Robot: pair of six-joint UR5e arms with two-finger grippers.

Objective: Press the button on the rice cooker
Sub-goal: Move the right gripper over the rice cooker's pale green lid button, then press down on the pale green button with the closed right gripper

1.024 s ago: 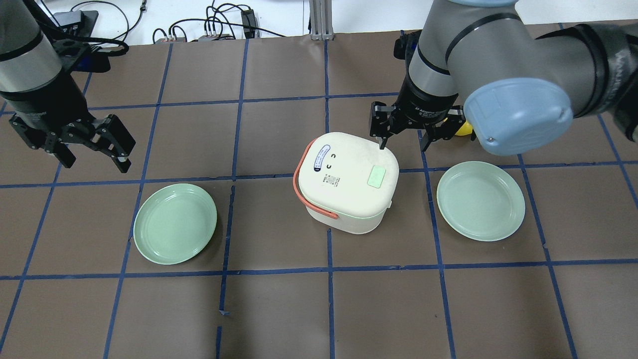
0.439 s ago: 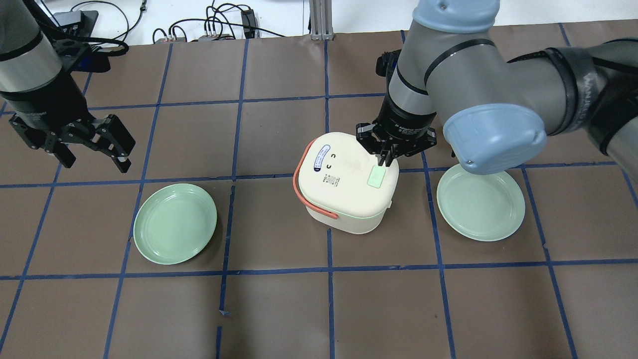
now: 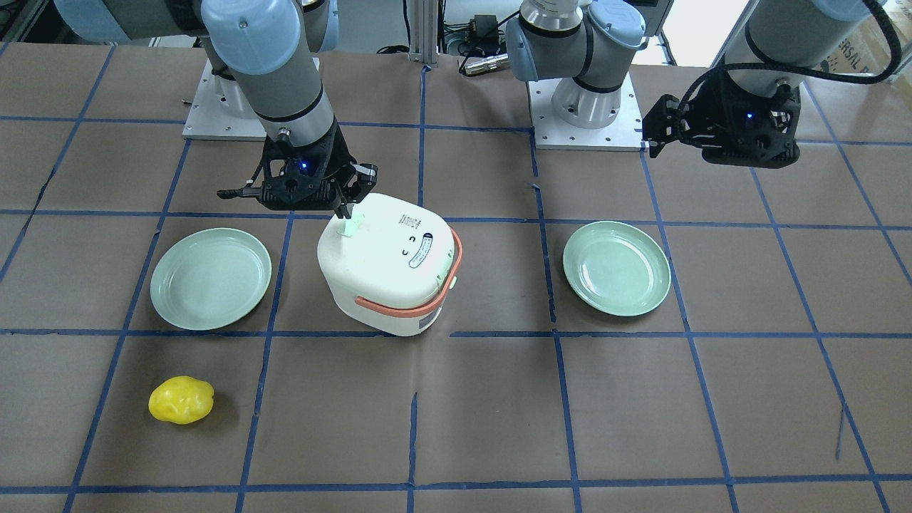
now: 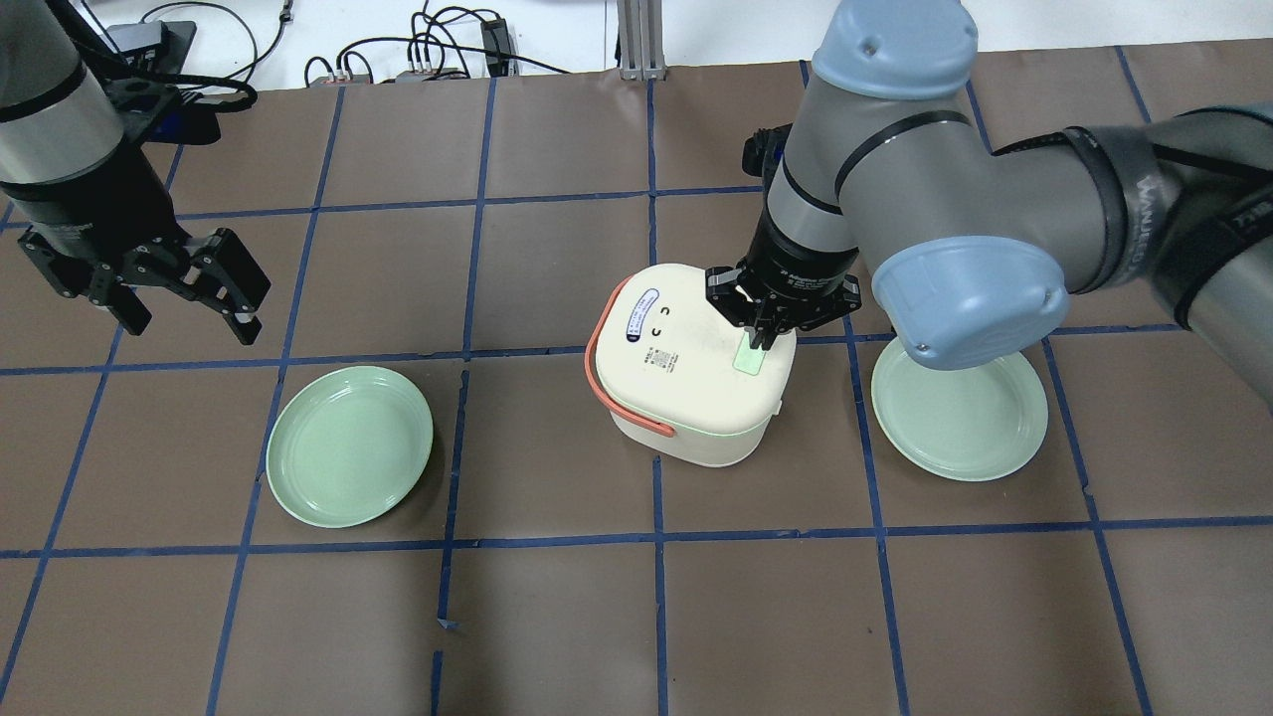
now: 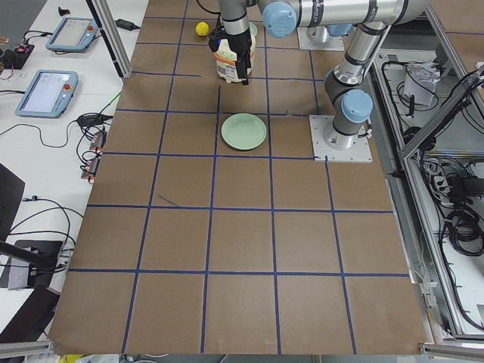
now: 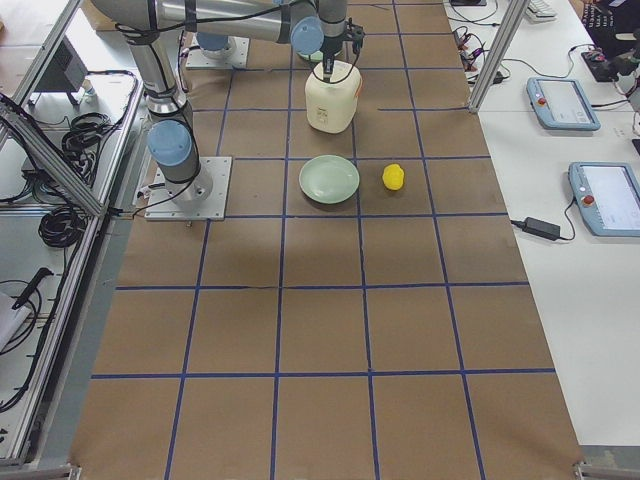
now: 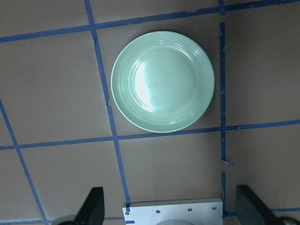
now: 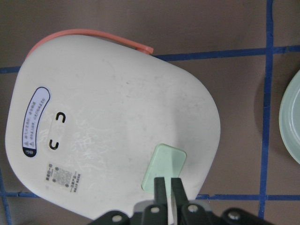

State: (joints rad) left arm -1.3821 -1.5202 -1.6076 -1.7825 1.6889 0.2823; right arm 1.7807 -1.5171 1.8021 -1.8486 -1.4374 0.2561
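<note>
The cream rice cooker (image 4: 686,368) with an orange handle stands mid-table, and also shows in the front view (image 3: 385,263). Its pale green button (image 4: 753,358) sits on the lid's right side. My right gripper (image 4: 761,336) is shut and empty. Its joined fingertips point down onto the button's far edge, as the front view (image 3: 347,212) and the right wrist view (image 8: 168,182) show, over the button (image 8: 164,161). I cannot tell how hard they touch it. My left gripper (image 4: 184,303) is open and empty, hovering far to the left.
One green plate (image 4: 348,446) lies left of the cooker, below my left gripper (image 7: 171,206). A second green plate (image 4: 960,403) lies right of the cooker, partly under my right arm. A yellow lemon-like object (image 3: 181,400) lies beyond the right plate.
My right gripper went from open beside the cooker's far right corner to shut, and moved left and nearer onto the green button. The left arm has not moved.
</note>
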